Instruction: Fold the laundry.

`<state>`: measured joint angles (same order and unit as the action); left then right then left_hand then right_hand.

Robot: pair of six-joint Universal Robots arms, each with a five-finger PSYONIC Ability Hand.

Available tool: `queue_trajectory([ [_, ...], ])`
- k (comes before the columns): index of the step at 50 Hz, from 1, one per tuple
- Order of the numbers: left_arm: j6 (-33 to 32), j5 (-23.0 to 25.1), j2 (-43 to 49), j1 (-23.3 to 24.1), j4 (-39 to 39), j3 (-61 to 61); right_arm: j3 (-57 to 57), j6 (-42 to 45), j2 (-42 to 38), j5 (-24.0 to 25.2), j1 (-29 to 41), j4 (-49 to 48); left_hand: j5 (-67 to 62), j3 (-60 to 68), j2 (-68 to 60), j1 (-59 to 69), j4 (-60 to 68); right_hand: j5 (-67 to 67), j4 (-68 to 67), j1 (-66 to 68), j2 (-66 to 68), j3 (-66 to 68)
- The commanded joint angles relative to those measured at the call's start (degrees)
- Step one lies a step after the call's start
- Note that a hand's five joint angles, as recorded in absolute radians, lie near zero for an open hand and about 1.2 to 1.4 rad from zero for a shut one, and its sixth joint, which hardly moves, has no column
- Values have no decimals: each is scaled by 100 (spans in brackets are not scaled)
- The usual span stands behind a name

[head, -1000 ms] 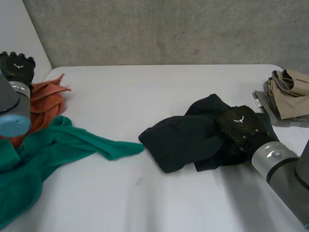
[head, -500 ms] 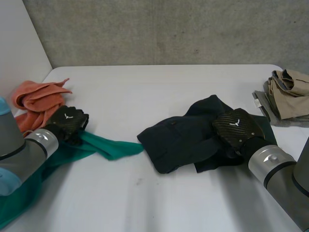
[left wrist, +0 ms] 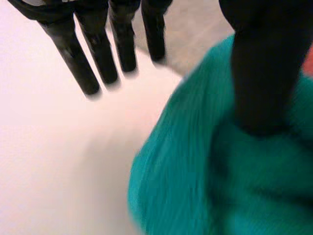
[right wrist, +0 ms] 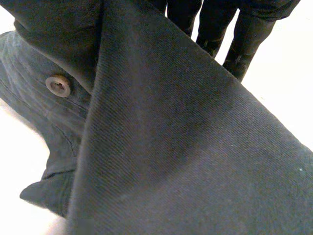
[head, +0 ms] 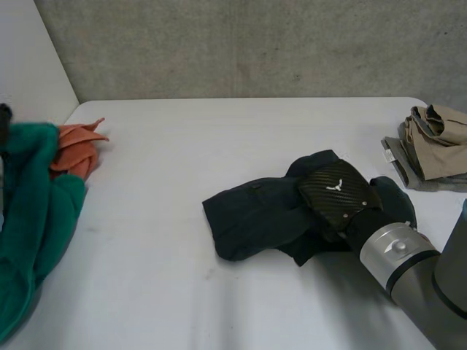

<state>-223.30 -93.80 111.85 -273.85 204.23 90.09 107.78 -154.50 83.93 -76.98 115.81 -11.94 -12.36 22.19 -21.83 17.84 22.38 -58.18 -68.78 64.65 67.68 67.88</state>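
A grey wall (head: 255,44) is standing behind the white table (head: 219,292). At the table's right edge a tan pile (head: 438,138) of clothes is sitting on a grey piece, near the dark garment (head: 248,219) but not touching it. At the far left corner an orange cloth (head: 76,149) is lying bunched, partly behind the teal cloth (head: 33,219). The teal cloth is hanging raised at the left edge and is cut off there.

The dark garment is lying crumpled right of the table's middle. The right hand (head: 336,193) is gripping its right half and moving it above the table. In the right wrist view a fold of it is rising in front of the palm and hiding the thumb. The fingers (right wrist: 247,44) are reaching out straight and close together past the fold's edge, over bare table. A button (right wrist: 58,85) is showing on the garment beside the fold.

In the left wrist view the left hand (left wrist: 264,58) is holding its fingers (left wrist: 100,58) straight, slightly spread and clear of the teal cloth. Its thumb is lying against the cloth. Whether the cloth is hanging on the thumb or only touching it is hard to make out.
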Motion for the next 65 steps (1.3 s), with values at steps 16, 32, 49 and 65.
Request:
queue_trajectory([
  [16, 1904, 820, -1860, 929, -1271, 1204, -2040, -906, -1765, 326, 1954, 551, 1236, -1219, 1183, -784, -1238, 5491, 5551, -5138, -5441, -5461],
  [32, 2870, 1496, -2221, 2203, -2178, 2135, -1866, -1364, 290, 261, 268, 2424, 1236, -1219, 1183, -784, -1238, 5818, 5878, -5465, -5768, -5788],
  [49, 3344, 136, -313, 3548, -1175, 1336, -653, -1153, 730, 1353, -928, 2311, 962, -945, 909, -510, -964, 5818, 5878, -5465, -5768, -5788],
  [65, 3714, 274, -1929, 2785, -1570, 1705, -1223, -1627, 766, 1213, -68, 1959, 1012, -996, 960, -560, -1015, 5818, 5878, -5465, -5768, -5788],
])
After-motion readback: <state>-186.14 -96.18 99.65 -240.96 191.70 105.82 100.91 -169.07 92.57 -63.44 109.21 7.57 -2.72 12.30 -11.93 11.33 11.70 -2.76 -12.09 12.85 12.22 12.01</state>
